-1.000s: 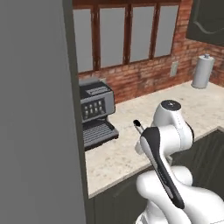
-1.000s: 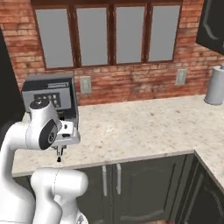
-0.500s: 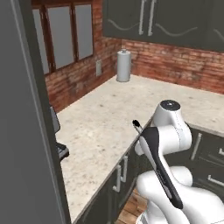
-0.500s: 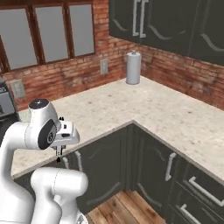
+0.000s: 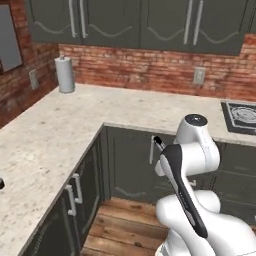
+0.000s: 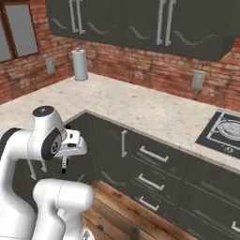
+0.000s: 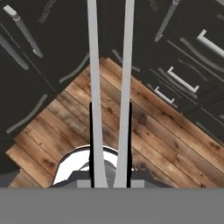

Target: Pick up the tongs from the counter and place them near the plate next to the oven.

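Note:
My gripper (image 7: 110, 146) is shut on the tongs (image 7: 93, 65), whose two long silver-grey arms run up from between the dark fingertips (image 7: 91, 131) in the hand view. Below them lies wooden floor. In the right base view the gripper (image 6: 64, 158) hangs tucked close to the arm, pointing down in front of the dark cabinets. The beige speckled counter (image 5: 60, 130) wraps round a corner and runs on along the brick wall (image 6: 136, 105). The plate and the oven are out of view.
A paper towel roll (image 5: 64, 74) (image 6: 80, 64) stands at the counter's back corner. A black gas hob (image 5: 242, 116) (image 6: 222, 133) sits at the right. Dark cabinets with handles (image 6: 152, 153) line the front, over a wooden floor (image 7: 148, 131).
The whole picture has swung: the coffee machine and windows slid out to the left, and the corner counter and hob came in. The arm keeps its pose with the tongs held.

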